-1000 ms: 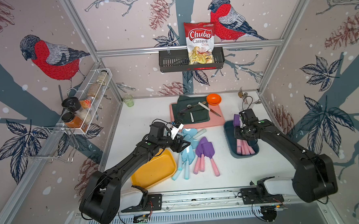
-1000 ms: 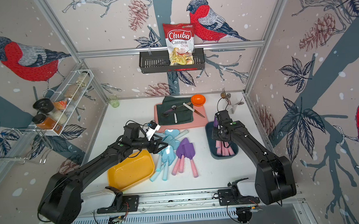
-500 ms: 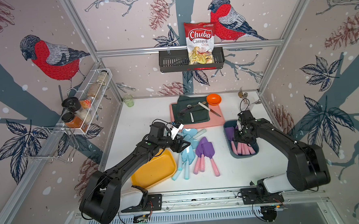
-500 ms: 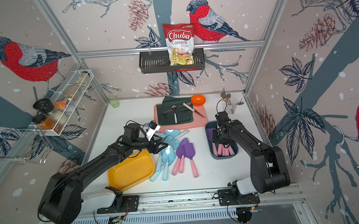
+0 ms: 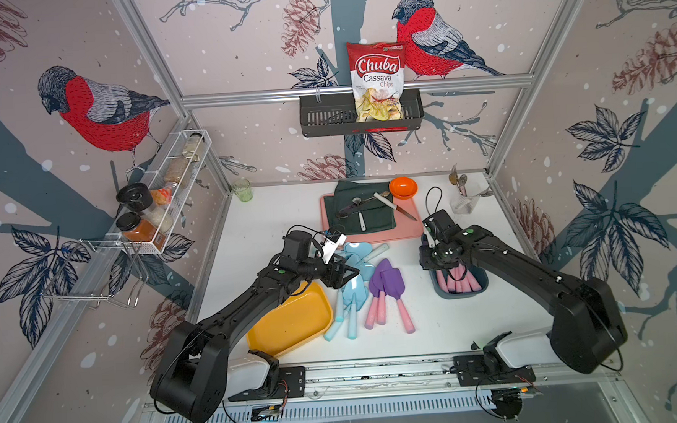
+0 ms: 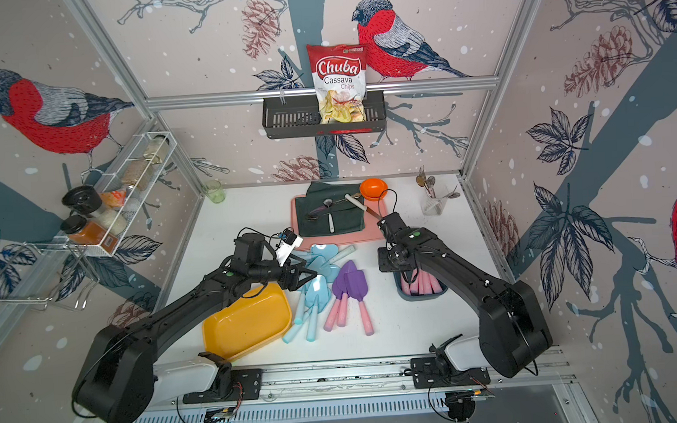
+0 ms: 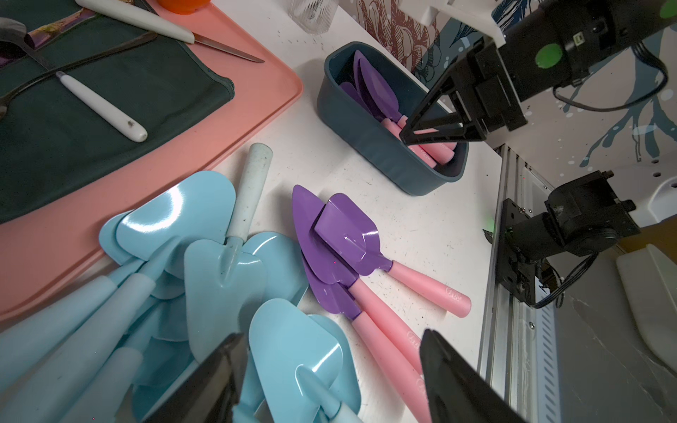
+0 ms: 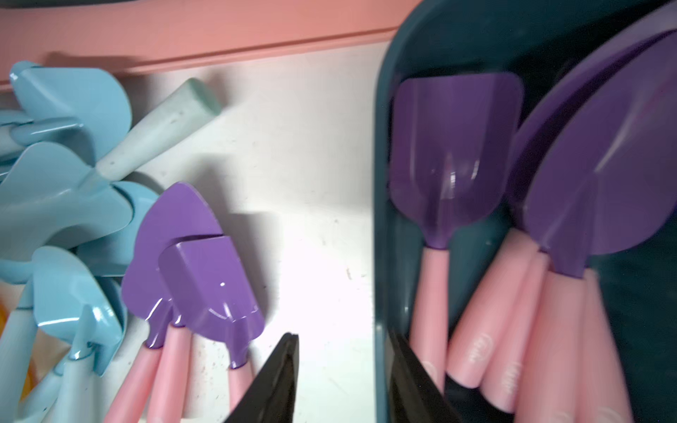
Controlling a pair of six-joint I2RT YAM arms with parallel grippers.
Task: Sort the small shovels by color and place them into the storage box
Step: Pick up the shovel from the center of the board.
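Several light blue shovels [image 5: 352,289] lie in a heap at the table's middle, with three purple-bladed, pink-handled shovels [image 5: 388,283] beside them. My left gripper [image 7: 331,340] hangs open just over the blue heap, one blue blade [image 7: 296,348] showing between its jaws. Right of the heap stands the dark blue storage box [image 8: 381,219], which holds several purple shovels [image 8: 454,146]. My right gripper [image 8: 342,340] is open and empty, straddling the box's rim nearest the heap. In both top views it sits over that box [image 5: 444,292].
A yellow tray [image 5: 291,322] lies under my left arm. Behind the shovels is a pink tray [image 5: 411,228] with a green cloth, spoons and a white-handled knife. An orange bowl [image 5: 403,187], a glass of spoons [image 5: 463,204] and a green cup [image 5: 242,189] stand at the back.
My right gripper has lowered a purple shovel into the box, opened and let it go. The left arm has not moved.
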